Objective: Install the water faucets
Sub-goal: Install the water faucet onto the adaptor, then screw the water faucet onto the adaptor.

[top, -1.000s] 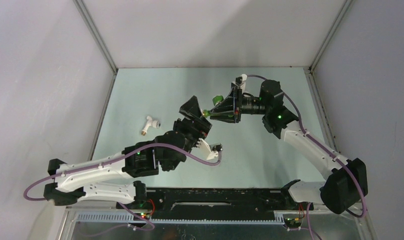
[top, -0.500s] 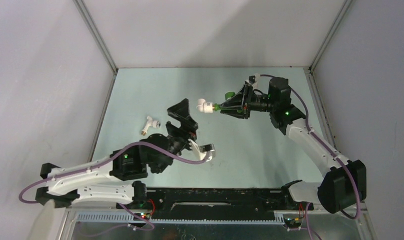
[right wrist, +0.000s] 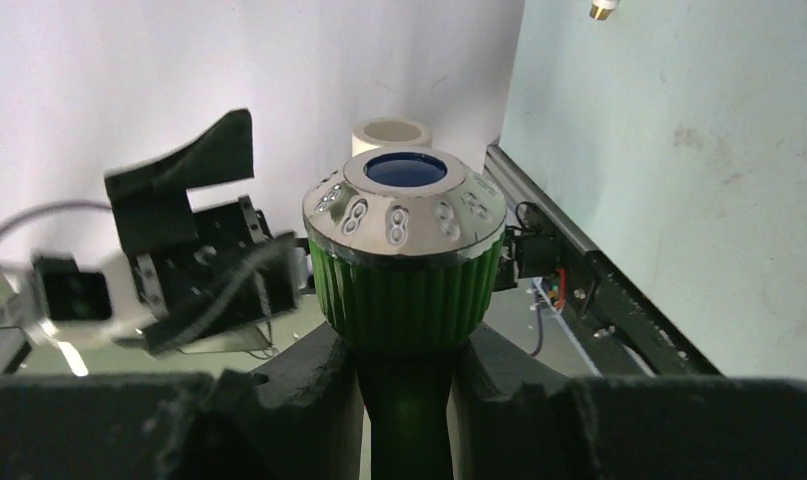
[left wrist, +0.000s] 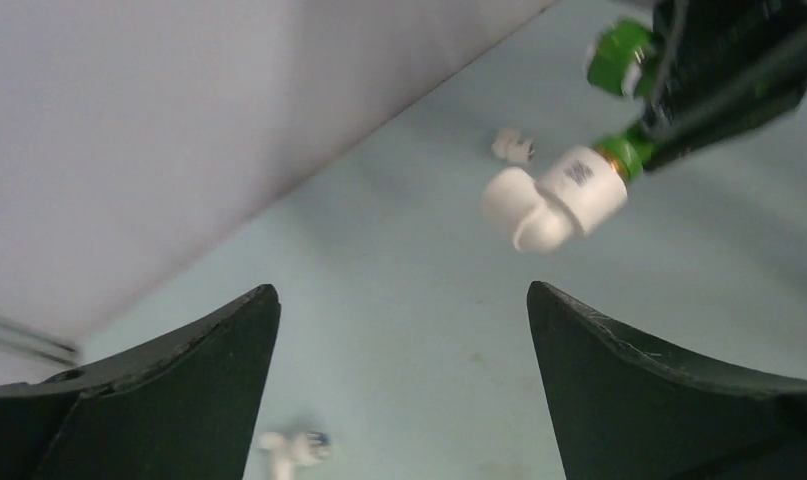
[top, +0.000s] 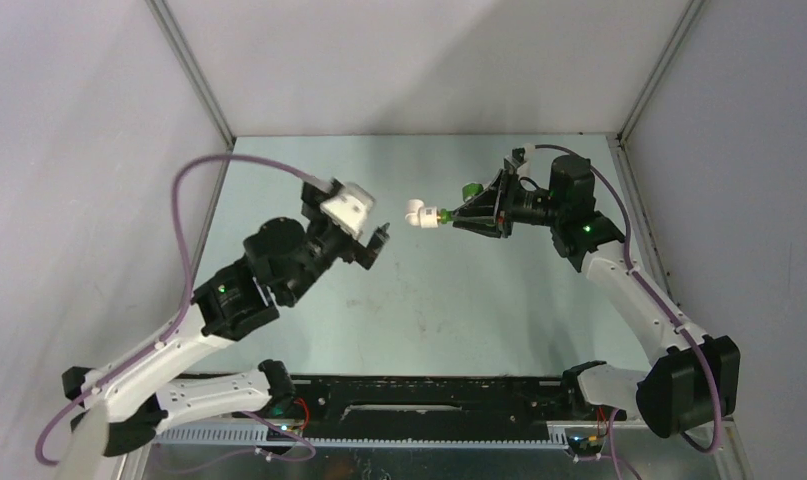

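Right fingers pinch green faucet with elbow; left fingers spread; white faucet apart

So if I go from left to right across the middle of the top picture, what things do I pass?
First the left gripper → white elbow fitting → green faucet.

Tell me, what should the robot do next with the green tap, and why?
Probably the right gripper should keep holding the green faucet up while the left gripper closes on the white elbow fitting. The white elbow fitting already sits on its end, and the left gripper is open, empty and apart from it. How tightly they join cannot be told.
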